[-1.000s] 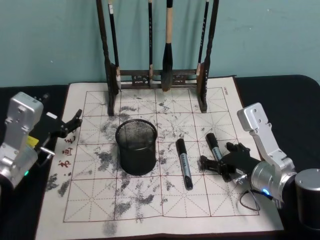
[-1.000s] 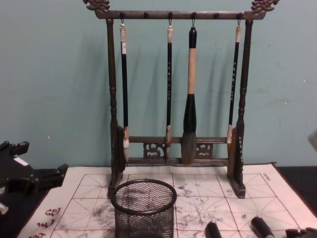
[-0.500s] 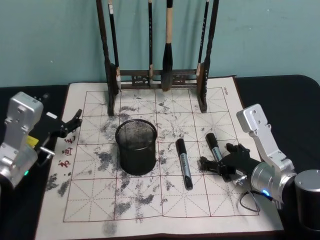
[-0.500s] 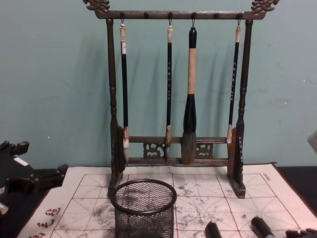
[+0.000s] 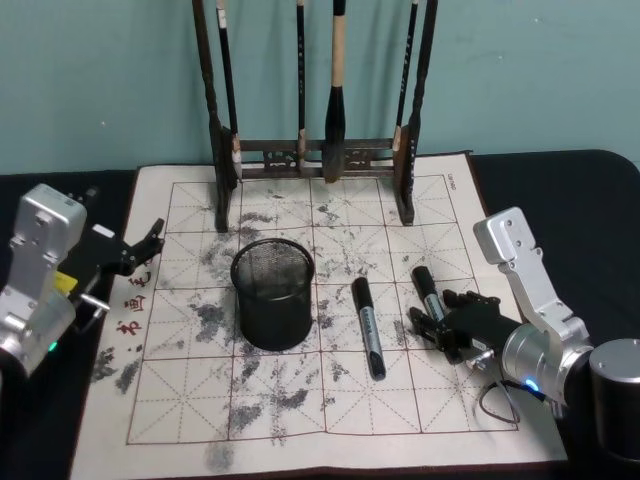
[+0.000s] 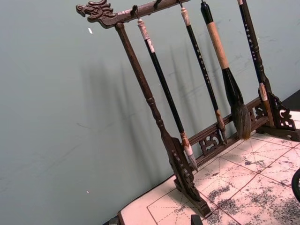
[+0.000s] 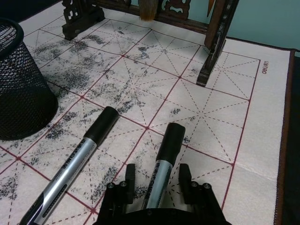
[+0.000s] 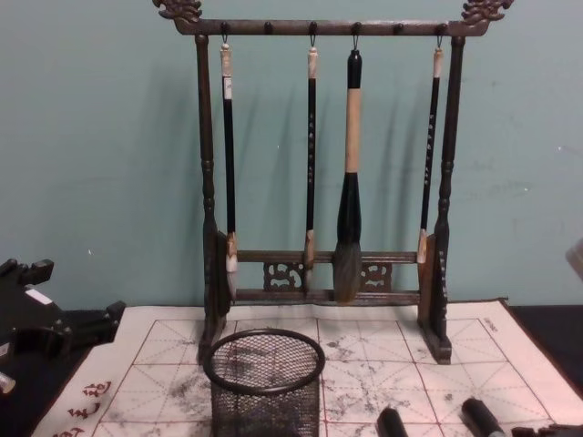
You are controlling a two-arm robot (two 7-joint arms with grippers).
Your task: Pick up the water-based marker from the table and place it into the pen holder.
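Two black-capped grey markers lie on the mat: one [image 5: 367, 325] in the middle, another [image 5: 428, 292] to its right. My right gripper [image 5: 440, 318] is low over the right marker's [image 7: 161, 164] lower end, open, with a finger on each side of its barrel and a small gap left. The pen holder [image 5: 273, 293], a black mesh cup, stands upright left of the markers and shows in the right wrist view [image 7: 21, 93] and chest view [image 8: 264, 382]. My left gripper [image 5: 148, 247] hangs open over the mat's left edge, holding nothing.
A tall dark wooden rack [image 5: 318, 150] with hanging calligraphy brushes stands at the back of the ink-stained practice mat [image 5: 300, 400]. A black tablecloth surrounds the mat. A dark cylinder [image 5: 615, 395] sits at the front right corner.
My right gripper has edged forward along the right marker and its fingers have drawn in closer to the barrel. The left arm, markers and pen holder have not moved.
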